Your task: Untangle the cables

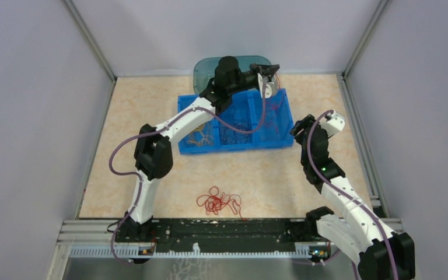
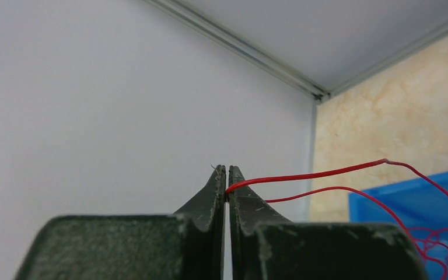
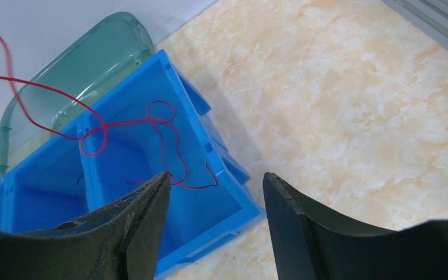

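A red cable (image 2: 326,173) is pinched between the tips of my left gripper (image 2: 227,175), which is shut on it. That gripper (image 1: 271,77) hangs above the far right corner of the blue bin (image 1: 186,108). From it the red cable (image 1: 275,108) trails down into the bin's right compartment, where its curly end (image 3: 164,125) lies. A separate clump of red cables (image 1: 217,203) lies on the table near the front edge. My right gripper (image 3: 216,192) is open and holds nothing. It hovers just right of the bin (image 1: 301,128).
The blue bin (image 3: 233,204) has three compartments: yellow-orange strands (image 1: 200,139) in the left one, dark strands (image 1: 233,131) in the middle one. A teal translucent tub (image 3: 81,58) stands behind it against the back wall. White walls enclose the marbled tabletop (image 1: 338,99).
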Tool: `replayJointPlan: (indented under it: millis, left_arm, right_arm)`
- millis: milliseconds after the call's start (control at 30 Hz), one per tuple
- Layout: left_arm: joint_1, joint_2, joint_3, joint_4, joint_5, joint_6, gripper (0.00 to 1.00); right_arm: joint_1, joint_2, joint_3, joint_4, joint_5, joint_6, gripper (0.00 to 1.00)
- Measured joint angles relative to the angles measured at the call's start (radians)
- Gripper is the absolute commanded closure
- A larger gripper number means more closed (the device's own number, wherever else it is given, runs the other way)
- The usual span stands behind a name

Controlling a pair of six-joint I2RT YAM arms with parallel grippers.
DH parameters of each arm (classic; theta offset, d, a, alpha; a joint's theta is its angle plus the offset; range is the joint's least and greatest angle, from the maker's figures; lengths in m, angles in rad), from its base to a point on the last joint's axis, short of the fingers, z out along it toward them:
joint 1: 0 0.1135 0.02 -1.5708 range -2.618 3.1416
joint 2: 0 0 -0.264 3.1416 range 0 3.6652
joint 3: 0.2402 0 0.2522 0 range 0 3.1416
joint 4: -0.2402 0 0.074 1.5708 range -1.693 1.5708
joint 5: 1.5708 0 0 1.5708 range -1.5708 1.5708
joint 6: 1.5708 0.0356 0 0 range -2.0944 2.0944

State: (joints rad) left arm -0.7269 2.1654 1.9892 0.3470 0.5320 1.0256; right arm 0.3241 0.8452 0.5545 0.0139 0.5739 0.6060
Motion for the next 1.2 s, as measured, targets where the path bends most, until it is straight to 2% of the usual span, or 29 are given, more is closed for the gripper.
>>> replayJointPlan:
  millis: [200,333,467,600,800,967,1033,1200]
  left_arm:
    - [-0.018,-0.002,-0.002,-0.268,-0.042,-0.003,0.54]
    - [-0.02,-0.002,0.001,-0.432,-0.059,0.007,0.18]
    - [-0.02,0.001,0.05,-0.576,-0.074,0.03,0.05]
    - [-0.019,0.001,0.131,-0.692,-0.073,0.06,0.01]
    - [-0.021,0.013,0.312,-1.031,-0.057,0.198,0.0]
    - [-0.004,0.013,0.338,-1.133,-0.026,0.126,0.01]
    - [0.015,-0.021,0.267,-1.128,0.011,0.069,0.01]
    - [0.108,-0.261,-0.112,-1.108,0.097,-0.057,0.01]
  right_arm:
    - [0.0,0.0,0.0,-0.001,0.0,0.0,0.4]
    - [0.0,0.0,0.002,-0.004,-0.001,0.001,0.4]
    - [0.0,0.005,0.003,-0.01,-0.009,0.001,0.4]
    - [0.0,0.018,0.015,-0.026,-0.034,0.003,0.4]
    - [0.0,0.05,0.058,-0.03,-0.122,0.008,0.4]
    - [0.0,0.061,0.075,-0.014,-0.229,0.011,0.43]
    - [0.0,0.068,0.075,0.005,-0.285,0.007,0.44]
    - [0.03,0.118,0.047,0.129,-0.535,-0.022,0.44]
